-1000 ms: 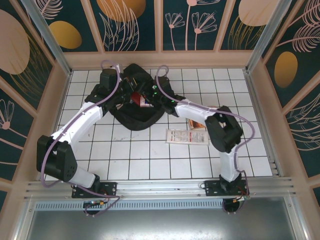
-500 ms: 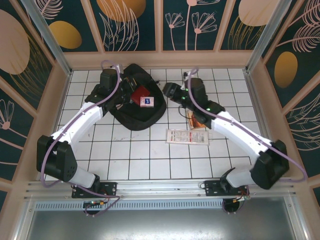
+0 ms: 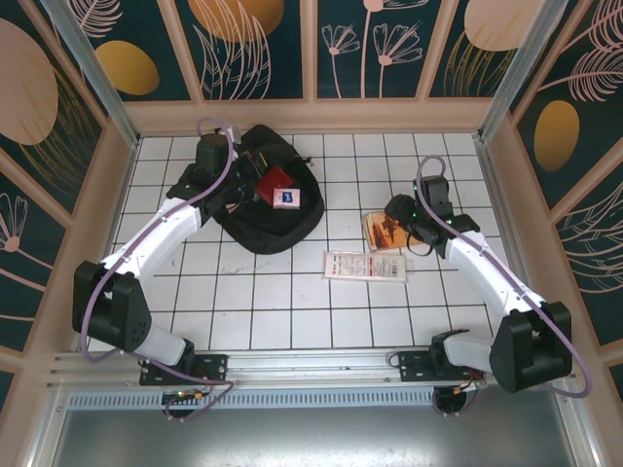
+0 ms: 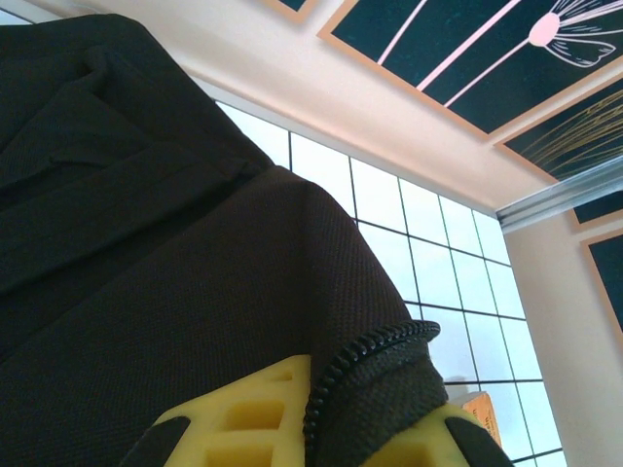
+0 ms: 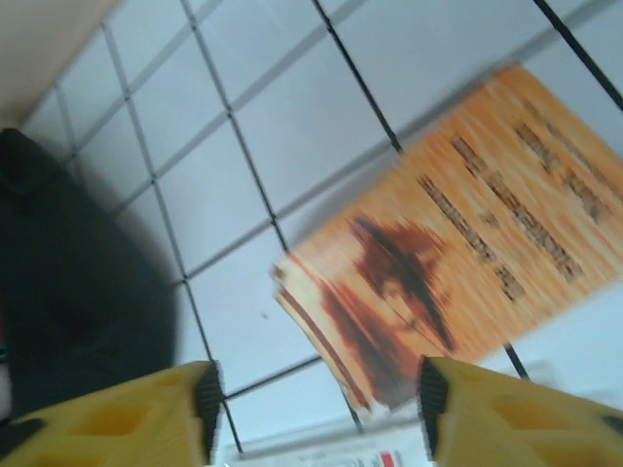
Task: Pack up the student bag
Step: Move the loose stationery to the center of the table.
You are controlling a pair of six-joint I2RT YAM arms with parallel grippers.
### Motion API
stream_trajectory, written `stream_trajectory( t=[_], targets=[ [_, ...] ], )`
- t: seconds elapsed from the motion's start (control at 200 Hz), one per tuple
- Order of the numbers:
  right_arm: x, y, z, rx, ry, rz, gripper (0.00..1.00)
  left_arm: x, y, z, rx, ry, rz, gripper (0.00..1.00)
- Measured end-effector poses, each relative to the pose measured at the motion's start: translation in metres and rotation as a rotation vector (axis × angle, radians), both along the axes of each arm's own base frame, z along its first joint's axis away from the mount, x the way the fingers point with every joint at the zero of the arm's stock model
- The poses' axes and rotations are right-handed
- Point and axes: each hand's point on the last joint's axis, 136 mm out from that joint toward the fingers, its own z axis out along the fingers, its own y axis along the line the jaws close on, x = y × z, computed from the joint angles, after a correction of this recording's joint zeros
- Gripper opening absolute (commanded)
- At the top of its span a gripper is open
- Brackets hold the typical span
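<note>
An orange booklet [image 3: 382,232] with dark brown artwork lies flat on the white tiled table [image 3: 263,302], right of centre. A long white leaflet [image 3: 365,265] sits just beside its near edge; touching or not, I can't tell. Dark floral wall panels [image 3: 253,49] enclose the table.

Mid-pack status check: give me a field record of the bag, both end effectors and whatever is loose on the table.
bag: student bag, far side of the tiled table, left of centre
left end effector: shut, pinching the bag's zipper edge
right end effector: open, empty, hovering over the orange booklet
on the bag: red item and a small pink-and-white box, beside the left end effector
loose on table: orange booklet; white leaflet next to it on the near side
not yet packed: orange booklet, white leaflet
</note>
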Motion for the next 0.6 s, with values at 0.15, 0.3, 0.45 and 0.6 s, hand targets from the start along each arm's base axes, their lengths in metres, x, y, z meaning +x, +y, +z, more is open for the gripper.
stream_trajectory(
  t=[0.15, 0.3, 0.45, 0.6],
  targets=[
    [-0.024, -0.020, -0.039, 0.019, 0.099, -0.082, 0.74, -0.003, 0.001, -0.012, -0.003, 0.025, 0.004, 0.00],
    [-0.052, -0.063, -0.082, 0.077, 0.193, -0.241, 0.74, -0.010, 0.001, -0.028, 0.000, 0.056, -0.002, 0.00],
    [-0.058, -0.065, -0.100, 0.116, 0.245, -0.253, 0.75, -0.016, 0.002, -0.031, 0.003, 0.061, -0.007, 0.00],
    [-0.056, -0.051, -0.109, 0.188, 0.255, -0.203, 0.74, -0.026, 0.001, -0.045, 0.007, 0.086, -0.019, 0.00]
  ],
)
